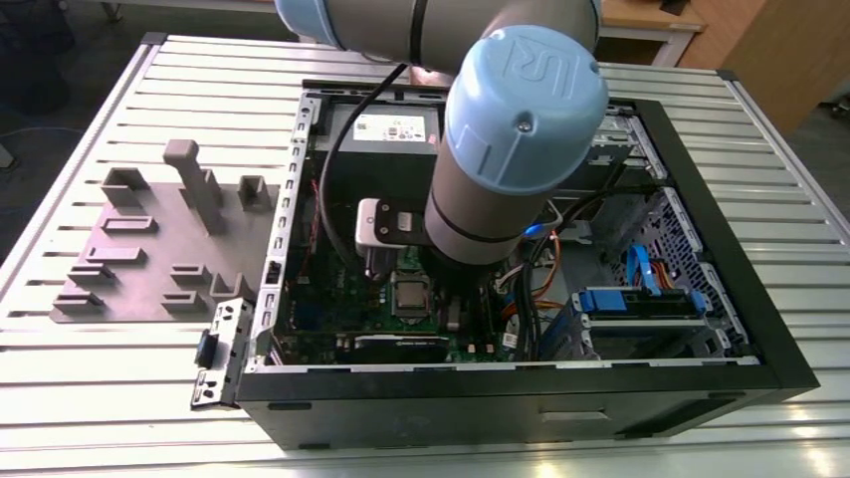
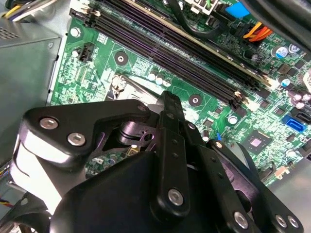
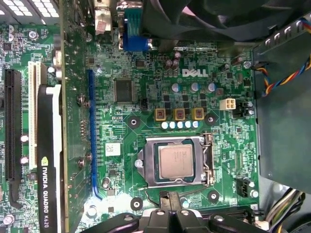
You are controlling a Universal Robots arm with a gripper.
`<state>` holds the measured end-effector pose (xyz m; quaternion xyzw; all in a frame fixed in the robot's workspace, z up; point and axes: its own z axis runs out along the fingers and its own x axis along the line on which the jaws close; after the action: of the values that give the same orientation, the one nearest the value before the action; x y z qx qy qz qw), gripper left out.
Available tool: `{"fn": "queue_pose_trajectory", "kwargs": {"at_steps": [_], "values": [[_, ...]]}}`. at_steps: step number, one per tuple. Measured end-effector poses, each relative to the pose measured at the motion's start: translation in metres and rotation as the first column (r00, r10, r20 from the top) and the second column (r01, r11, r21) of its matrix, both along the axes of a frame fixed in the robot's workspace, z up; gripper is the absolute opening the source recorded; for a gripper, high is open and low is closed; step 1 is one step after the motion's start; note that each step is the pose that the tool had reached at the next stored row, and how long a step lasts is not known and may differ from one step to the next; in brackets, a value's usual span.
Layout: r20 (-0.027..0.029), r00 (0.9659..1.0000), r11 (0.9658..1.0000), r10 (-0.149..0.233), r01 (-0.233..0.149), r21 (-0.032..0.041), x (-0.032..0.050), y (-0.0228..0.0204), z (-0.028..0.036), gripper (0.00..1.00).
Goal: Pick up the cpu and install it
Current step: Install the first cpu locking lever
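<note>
Exterior view: slatted metal desk (image 1: 106,349) carries open case (image 1: 783,368); arm reaches inside. First wrist view: cpu (image 3: 176,162) seated in socket (image 3: 148,162), hand (image 3: 167,213) just beside, state unclear.

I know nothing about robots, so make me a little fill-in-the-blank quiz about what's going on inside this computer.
1. The cpu lies inside the metal socket ______ on the motherboard.
2. The motherboard is coloured ______.
3. The arm reaches down into the open computer ______.
4. The long slot beside the graphics card is coloured ______.

Missing words: frame; green; case; blue
</note>
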<state>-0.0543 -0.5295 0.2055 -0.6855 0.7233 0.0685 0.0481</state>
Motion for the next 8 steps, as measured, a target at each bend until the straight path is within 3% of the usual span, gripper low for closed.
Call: {"fn": "queue_pose_trajectory", "kwargs": {"at_steps": [8], "values": [[0.0001,1.0000,1.0000,0.000,0.000,-0.0009,0.0000,-0.0015,-0.0068,0.11]]}}
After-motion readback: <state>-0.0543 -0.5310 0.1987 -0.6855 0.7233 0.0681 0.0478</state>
